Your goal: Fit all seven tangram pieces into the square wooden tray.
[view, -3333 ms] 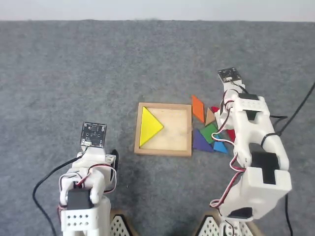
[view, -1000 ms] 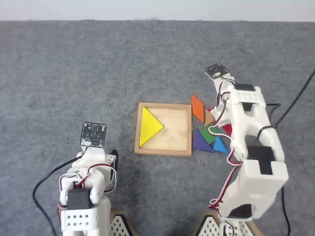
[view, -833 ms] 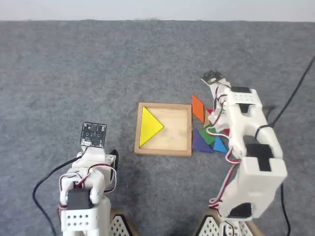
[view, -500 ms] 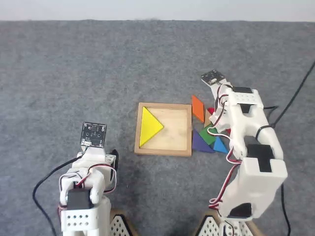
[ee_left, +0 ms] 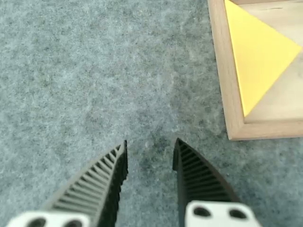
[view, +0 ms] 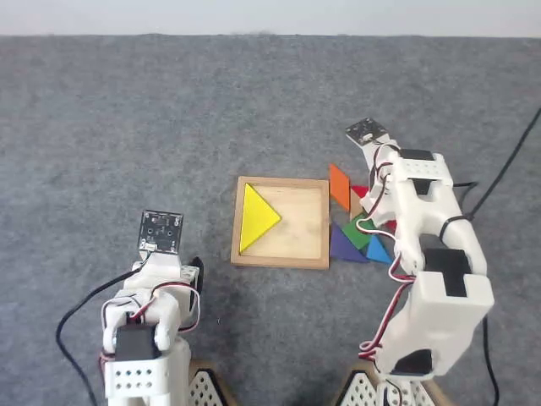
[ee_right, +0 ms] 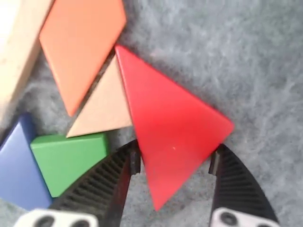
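Observation:
The square wooden tray (view: 281, 255) lies mid-table with a yellow triangle (view: 256, 217) in its left half. To its right lie an orange parallelogram (view: 339, 186), a green piece (view: 359, 230), a dark blue triangle (view: 343, 244) and a light blue triangle (view: 378, 251). My right gripper (ee_right: 175, 158) is open, low over the carpet, its fingers on either side of a corner of the red triangle (ee_right: 170, 118). Beside the red one are a tan triangle (ee_right: 106, 106), the orange parallelogram (ee_right: 80, 47) and the green piece (ee_right: 71, 158). My left gripper (ee_left: 150, 151) is open over bare carpet, just outside the tray's corner (ee_left: 227, 94).
Grey carpet covers the whole table. The right arm (view: 423, 211) hangs over the loose pieces and hides part of them from above. The left arm (view: 152, 296) sits at the near left, short of the tray. A black cable (view: 507, 182) runs off at the right edge.
The right arm has swung left and turned its wrist over the loose pieces, covering more of the red triangle. Over the last half second it is almost still. The left arm has not moved.

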Controlling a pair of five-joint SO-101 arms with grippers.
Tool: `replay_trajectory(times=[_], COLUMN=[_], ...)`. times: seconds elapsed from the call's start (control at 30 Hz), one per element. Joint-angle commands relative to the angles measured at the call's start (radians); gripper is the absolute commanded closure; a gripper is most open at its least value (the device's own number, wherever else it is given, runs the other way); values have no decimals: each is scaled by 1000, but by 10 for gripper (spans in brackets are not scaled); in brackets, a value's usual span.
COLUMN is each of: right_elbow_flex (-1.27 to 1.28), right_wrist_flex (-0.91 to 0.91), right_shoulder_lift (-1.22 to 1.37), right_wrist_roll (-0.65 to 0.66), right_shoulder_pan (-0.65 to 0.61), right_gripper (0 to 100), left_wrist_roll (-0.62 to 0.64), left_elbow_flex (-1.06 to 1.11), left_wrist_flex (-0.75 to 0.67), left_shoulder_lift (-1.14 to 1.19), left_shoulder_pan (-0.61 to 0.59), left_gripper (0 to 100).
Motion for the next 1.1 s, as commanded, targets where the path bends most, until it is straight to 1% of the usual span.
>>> replay_trajectory(times=[0.0, 0.13, 0.27, 0.33, 0.5, 0.8, 0.87, 1.0, 1.07], right_elbow_flex=[-57, -58, -58, -58, -97, -160, -155, -155, -155], right_wrist_flex=[-22, -33, -36, -48, -73, -73, -73, -73, -73], right_shoulder_lift=[-19, -28, -21, -25, -19, -19, -18, -18, -18], right_wrist_roll=[15, 21, 146, 172, 219, 247, 282, 290, 292], right_shoulder_pan=[-8, -4, -8, -10, -10, -10, -10, -10, -10], right_gripper=[752, 753, 752, 752, 752, 752, 733, 636, 615], left_wrist_roll=[-6, -6, -6, -6, -6, -6, -6, -6, -6], left_elbow_flex=[-8, -8, -8, -8, -8, -8, -8, -8, -8], left_wrist_flex=[9, 9, 9, 9, 9, 9, 9, 9, 9], left_shoulder_lift=[-28, -28, -28, -28, -28, -28, -28, -28, -28], left_shoulder_pan=[2, 2, 2, 2, 2, 2, 2, 2, 2], left_gripper=[847, 847, 847, 847, 847, 847, 847, 847, 847])
